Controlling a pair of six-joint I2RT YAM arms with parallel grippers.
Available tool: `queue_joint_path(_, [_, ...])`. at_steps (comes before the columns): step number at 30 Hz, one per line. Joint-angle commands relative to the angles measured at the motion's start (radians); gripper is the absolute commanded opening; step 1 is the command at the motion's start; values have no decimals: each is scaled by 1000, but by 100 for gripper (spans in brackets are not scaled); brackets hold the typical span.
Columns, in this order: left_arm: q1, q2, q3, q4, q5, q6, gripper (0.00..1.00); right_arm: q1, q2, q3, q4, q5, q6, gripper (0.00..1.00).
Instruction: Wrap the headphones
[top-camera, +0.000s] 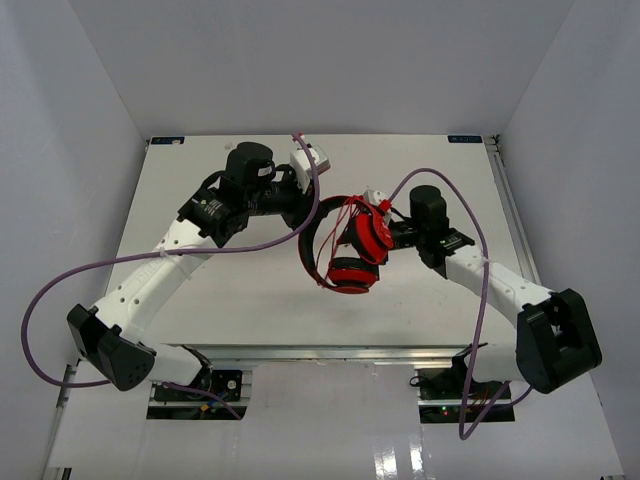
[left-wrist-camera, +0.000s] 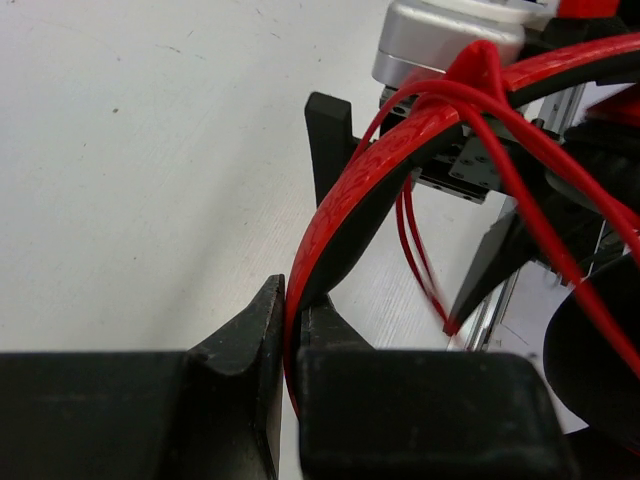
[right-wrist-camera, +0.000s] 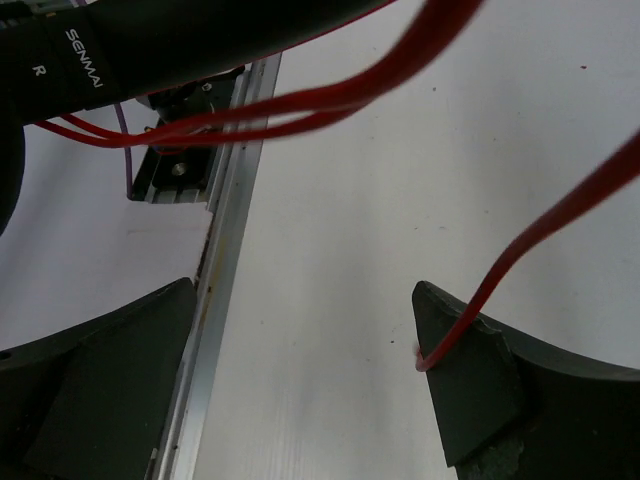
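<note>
Above white table (top-camera: 420, 310), red headphones (top-camera: 352, 272); cable (top-camera: 346, 214) looped over headband (top-camera: 311, 245).

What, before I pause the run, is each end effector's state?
Left end effector: closed on the headband of the headphones.
Right end effector: open, gripping nothing; the cable rests against one finger.

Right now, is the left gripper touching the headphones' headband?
Touching. The left wrist view shows the left gripper shut on the headband, no gap on either side.
</note>
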Motion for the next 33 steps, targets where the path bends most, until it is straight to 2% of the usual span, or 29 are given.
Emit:
queue_joint_path(1, [-2,-47,24,53,49,-37,0,55,47,103,79,54,141,91])
queue_joint_path(3, [-2,-43,24,57,52,-42,0,52,76,135,98,115,191,65])
queue_joint_path(4, [-2,-40,25,57,54,-42,0,52,98,144,96,140,211,23])
queue_joint_path(5, [-2,-40,25,60,55,-44,0,51,101,144,90,193,216,12])
queue_joint_path(6, [-2,-43,25,60,53,-45,0,46,97,137,89,218,213,8])
queue_joint_path(16, [-2,-69,-13,93,10,-47,0,-64,17,-19,111,195,223,8])
queue_joint_path(21, [0,-73,-35,122,-15,-65,0,-93,-7,-52,38,179,160,8])
queue_joint_path(24, [12,-71,-81,154,-99,-100,0,-97,-19,-32,-115,194,59,8])
queue_joint_path(28, [40,-64,-222,269,-208,-236,0,-101,-12,-70,-180,169,17,8])
queue_joint_path(33, [58,-4,-352,395,-304,-403,0,-101,63,-173,-34,112,120,8])
